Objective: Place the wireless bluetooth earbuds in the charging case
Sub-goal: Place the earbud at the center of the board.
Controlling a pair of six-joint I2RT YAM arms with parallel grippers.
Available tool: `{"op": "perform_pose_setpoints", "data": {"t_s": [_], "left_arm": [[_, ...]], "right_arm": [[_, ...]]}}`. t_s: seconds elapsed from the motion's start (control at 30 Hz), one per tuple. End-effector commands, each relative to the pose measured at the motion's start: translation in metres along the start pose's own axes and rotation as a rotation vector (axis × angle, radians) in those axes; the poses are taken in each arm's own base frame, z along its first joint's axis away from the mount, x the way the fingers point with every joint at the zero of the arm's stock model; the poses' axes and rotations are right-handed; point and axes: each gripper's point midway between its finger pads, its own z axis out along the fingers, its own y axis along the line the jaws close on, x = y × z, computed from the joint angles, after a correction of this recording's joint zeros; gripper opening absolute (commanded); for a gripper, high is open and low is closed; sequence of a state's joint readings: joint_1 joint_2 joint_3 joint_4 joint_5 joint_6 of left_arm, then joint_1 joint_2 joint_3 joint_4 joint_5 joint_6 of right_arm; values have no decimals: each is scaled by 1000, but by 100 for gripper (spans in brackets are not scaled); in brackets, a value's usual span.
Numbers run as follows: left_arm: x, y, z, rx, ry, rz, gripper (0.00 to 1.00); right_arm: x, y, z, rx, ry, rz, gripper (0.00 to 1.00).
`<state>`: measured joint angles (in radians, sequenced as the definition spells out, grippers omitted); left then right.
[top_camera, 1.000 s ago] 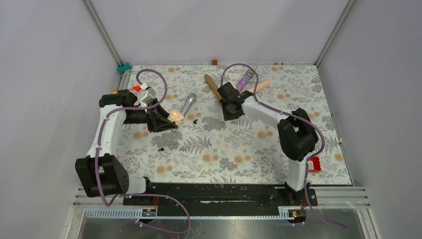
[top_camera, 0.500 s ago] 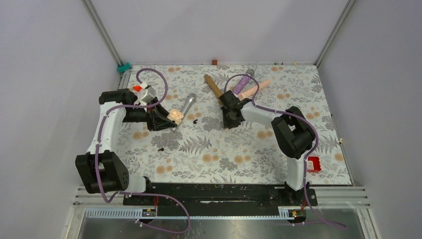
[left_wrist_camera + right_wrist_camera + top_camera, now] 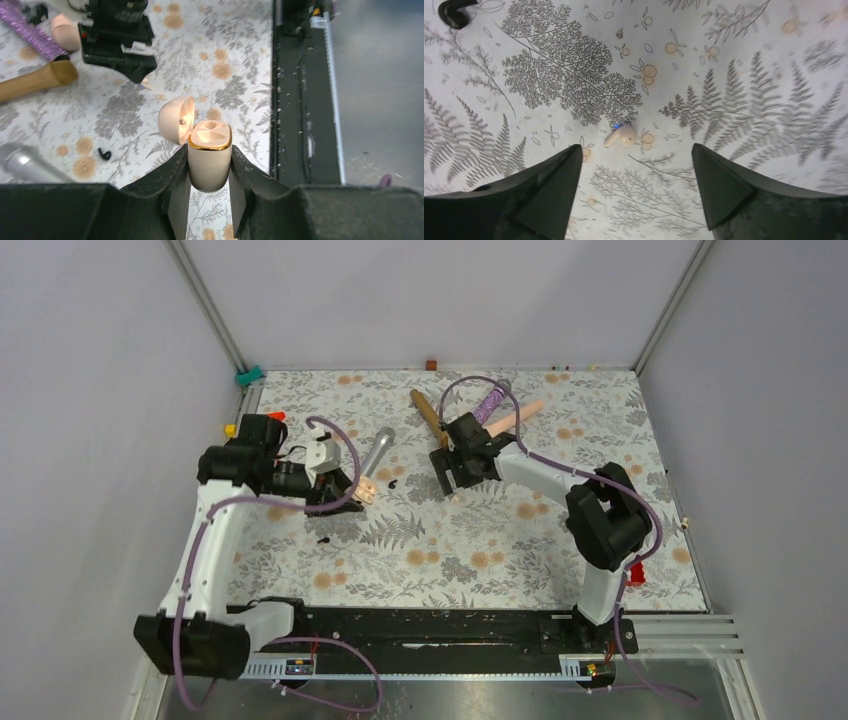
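The counter (image 3: 480,560), printed with ferns and flowers, sits boxed by plain grey walls (image 3: 430,300) and aluminium posts (image 3: 205,305). Left of middle, the left jaws clamp the cream charging case (image 3: 210,165), its lid open. The right jaws stand wide above a cream earbud (image 3: 621,136) lying alone on open cloth, with a small black piece (image 3: 454,12) well apart.

The black two-finger right gripper (image 3: 636,150) is spread wide over a grey fern-printed mat (image 3: 734,90); a small cream stemmed earbud (image 3: 620,136) lies loose between its fingers, a tiny black curved piece (image 3: 453,12) at top left
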<state>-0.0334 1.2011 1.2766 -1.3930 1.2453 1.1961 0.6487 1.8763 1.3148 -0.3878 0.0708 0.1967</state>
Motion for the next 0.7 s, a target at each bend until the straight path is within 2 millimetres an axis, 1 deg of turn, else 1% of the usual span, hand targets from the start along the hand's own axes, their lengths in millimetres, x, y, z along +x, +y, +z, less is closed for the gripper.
{"op": "perform_pose_setpoints", "data": {"t_s": [0.0,0.07,0.13,0.17,0.27,0.37,0.53,0.67], "left_arm": [[-7,26,-1,-215,45,97,0],[-16,33,-4,-287,1,118,0],[-25,38,-6,-348,-58,118,0],[-29,41,-6,-380,-91,116,0],[-32,47,-8,-453,-168,113,0],[-27,49,-7,-456,-165,82,0],[-23,45,-7,-463,-162,82,0],[-21,38,-6,-446,-172,89,0]], "right_arm": [[-35,-18,-37,58,-126,-232,97],[-42,-25,-43,90,-149,-266,100],[-44,-19,-44,30,-147,-315,100],[-41,-13,-43,-33,-129,-342,100],[-36,-3,-38,-162,-89,-353,99],[-28,-1,-26,-213,-31,-348,98],[-9,2,-5,-285,97,-310,91],[2,6,5,-337,189,-273,81]]}}
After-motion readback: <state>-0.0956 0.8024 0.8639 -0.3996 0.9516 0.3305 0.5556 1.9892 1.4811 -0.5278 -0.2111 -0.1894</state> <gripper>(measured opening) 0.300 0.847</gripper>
